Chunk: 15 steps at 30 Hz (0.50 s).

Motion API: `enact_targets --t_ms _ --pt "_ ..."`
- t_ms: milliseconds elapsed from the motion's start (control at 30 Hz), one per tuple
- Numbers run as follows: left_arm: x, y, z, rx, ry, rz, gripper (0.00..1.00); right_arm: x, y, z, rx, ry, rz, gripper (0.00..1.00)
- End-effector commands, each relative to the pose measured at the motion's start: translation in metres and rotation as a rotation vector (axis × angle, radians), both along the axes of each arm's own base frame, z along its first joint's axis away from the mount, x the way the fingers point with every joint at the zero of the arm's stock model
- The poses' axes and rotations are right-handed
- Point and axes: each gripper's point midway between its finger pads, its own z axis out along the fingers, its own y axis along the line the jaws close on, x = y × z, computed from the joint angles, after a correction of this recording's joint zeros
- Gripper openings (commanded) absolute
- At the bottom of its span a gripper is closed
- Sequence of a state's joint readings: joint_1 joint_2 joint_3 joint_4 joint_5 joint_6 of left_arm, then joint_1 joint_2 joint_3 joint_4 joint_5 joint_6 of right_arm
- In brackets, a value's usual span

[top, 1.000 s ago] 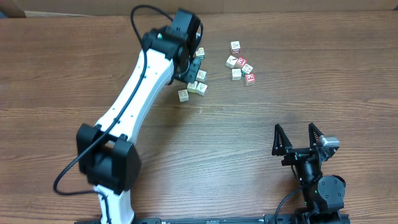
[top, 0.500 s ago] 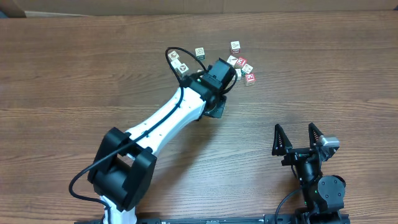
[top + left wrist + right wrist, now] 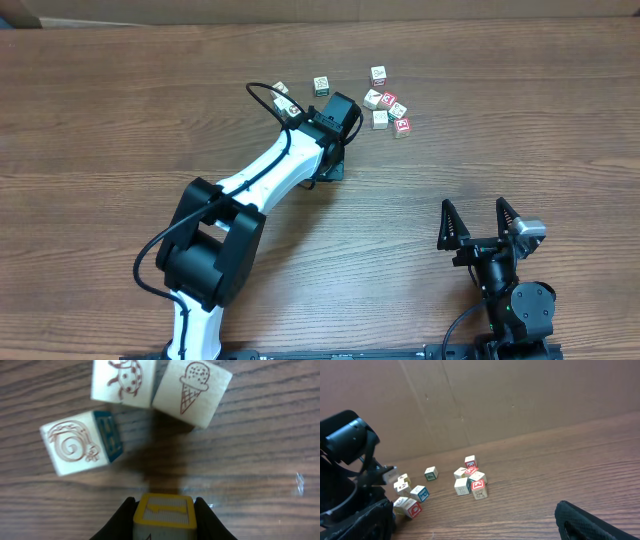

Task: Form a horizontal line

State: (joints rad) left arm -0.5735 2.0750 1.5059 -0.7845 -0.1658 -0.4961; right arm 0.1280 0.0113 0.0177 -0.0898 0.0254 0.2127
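- Wooden tabletop (image 3: 120, 150) carries small cream picture cubes (image 3: 380, 118) in loose groups. They aren't set edge to edge, so the horizontal line is not formed yet.
- L hand (image 3: 164, 509) is clenched on a yellow-framed cube (image 3: 163, 519), one finger on each side. Can't tell if the cube touches the tabletop.
- L wrist view, just ahead of it: ladybug cube (image 3: 123, 380) and ice-cream cube (image 3: 192, 391) sit just beside each other, at diff. angles. Snail cube (image 3: 75, 446) lies to the left, tilted, w/ a blue-printed side face, apart from that pair.
- Overhead: L arm (image 3: 270, 170) reaches toward the far side. Four cubes (image 3: 293, 108) lie near its wrist, and the other six are bunched to its right, some w/ red faces.
- R hand (image 3: 473, 212) is released, fingers spread wide, at the near edge, well apart from all cubes.
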Motion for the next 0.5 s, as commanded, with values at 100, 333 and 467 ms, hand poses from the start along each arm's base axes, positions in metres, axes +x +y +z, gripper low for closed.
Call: enact_targets --t_ms 100,333,467 --pt "0.006 0.001 -0.016 -0.009 -0.003 0.058 0.1 0.0 0.001 -0.003 -0.003 0.001 0.007 1.0" --pt "0.023 0.009 -0.014 -0.041 -0.039 0.099 0.14 0.0 0.001 -0.003 -0.003 0.001 0.007 1.0" --pt "0.027 0.017 -0.014 -0.057 -0.031 0.114 0.14 0.0 0.001 -0.003 -0.004 0.001 0.007 1.0"
